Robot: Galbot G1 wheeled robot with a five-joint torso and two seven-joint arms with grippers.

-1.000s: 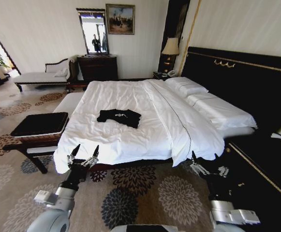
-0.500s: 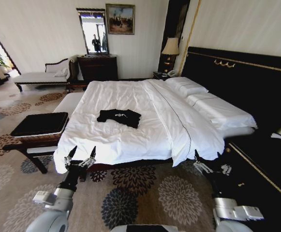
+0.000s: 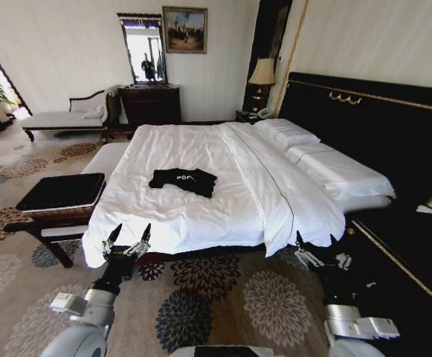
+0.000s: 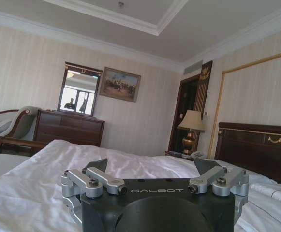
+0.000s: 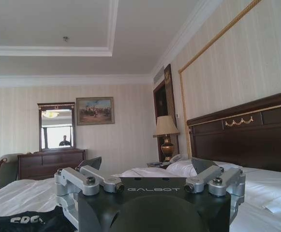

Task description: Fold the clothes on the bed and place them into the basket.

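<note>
We are facing the long side of the bed (image 3: 201, 171) with both arms held low over the patterned carpet (image 3: 223, 297). Our left gripper (image 3: 129, 236) is pointing at the mattress corner at about 7 o'clock in the head view, its two fingers spread apart and holding nothing. Our right gripper (image 3: 321, 259) is sitting at about 5 o'clock against the dark cabinet beside the bed, where it is hard to make out; the right wrist view is showing its fingers (image 5: 205, 164) spread wide and empty.

The T-shirt (image 3: 183, 180) is lying crumpled on the white sheet near the middle of the bed, well apart from both grippers. Its white lettering is too small to read, and in the right wrist view it is showing to the left of the gripper body. The basket (image 3: 61, 191) is resting on the bench (image 3: 52, 227) at 9 o'clock, just beside the bed; its woven sides are barely showing under the black fabric.
</note>
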